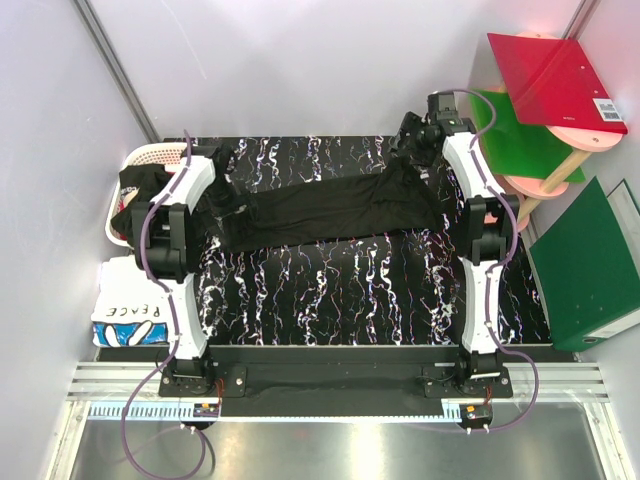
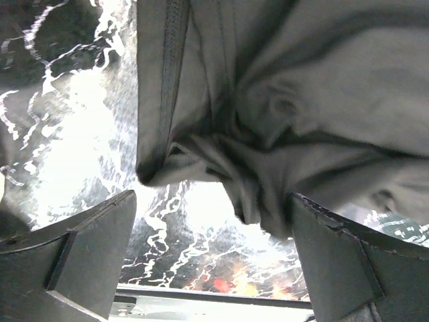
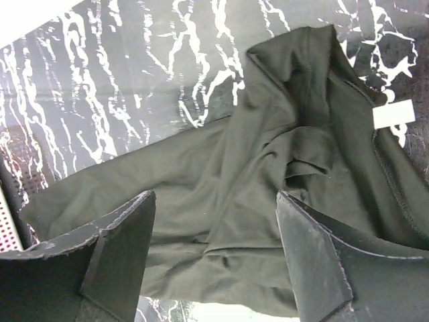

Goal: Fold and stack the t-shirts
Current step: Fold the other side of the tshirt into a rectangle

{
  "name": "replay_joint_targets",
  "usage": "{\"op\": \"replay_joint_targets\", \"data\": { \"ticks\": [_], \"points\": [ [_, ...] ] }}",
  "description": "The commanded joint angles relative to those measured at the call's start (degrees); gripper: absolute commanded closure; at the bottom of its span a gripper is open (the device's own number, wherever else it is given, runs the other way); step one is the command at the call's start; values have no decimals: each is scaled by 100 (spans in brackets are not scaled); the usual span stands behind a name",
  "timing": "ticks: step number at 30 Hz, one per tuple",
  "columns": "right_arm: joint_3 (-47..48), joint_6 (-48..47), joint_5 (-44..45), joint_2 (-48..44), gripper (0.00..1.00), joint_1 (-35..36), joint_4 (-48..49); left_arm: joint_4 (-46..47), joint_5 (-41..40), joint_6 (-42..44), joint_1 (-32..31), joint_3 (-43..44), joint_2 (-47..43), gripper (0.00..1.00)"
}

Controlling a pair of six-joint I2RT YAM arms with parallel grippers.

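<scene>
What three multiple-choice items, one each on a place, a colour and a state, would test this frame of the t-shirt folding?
1. Where does the folded white cloth t-shirt lettered "PEACE" lie?
A. at the left, on the near side of the white slatted plastic basket
B. inside that basket
C. mid-table
2. What colour is the soft cloth t-shirt stretched across the marbled black table?
A. red
B. white
C. black
3. How do the right hand fingers stand?
A. clamped on cloth
B. apart, over the shirt
C. out of view
Answers: A, the top view shows it nearer than the basket; C, the top view shows it black; B, the right wrist view shows a wide gap.
</scene>
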Motion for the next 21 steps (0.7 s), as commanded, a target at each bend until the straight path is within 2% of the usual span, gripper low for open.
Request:
{"op": "replay_joint_targets", "data": {
  "ticks": [1,10,15,16,17,19,20,21],
  "points": [
    [-283,-87,355,-684,22,-14,-94,-44,-184,160,-18,177,-452,1],
    [-2033,89,206,-1028,28,-84,-217,-132,-597,318,-18,669,-74,1],
    [-2324,256,13,-949,28,-198,-209,-159,-46,423,-27,766,207,1],
    [-2315,274,21,-940,28,-216,-209,-168,191,493,-36,793,216,5],
    [-2263,291,39,-922,28,-216,-217,-150,298,555,-62,802,190,28],
    [-2201,309,30,-878,28,-216,-217,-185,439,809,-176,854,138,90],
    [-2122,326,-14,-843,28,-224,-226,-229,448,871,-211,872,42,100],
    [-2087,353,-40,-791,28,-225,-226,-229,449,915,-281,855,-20,100]
  ]
}}
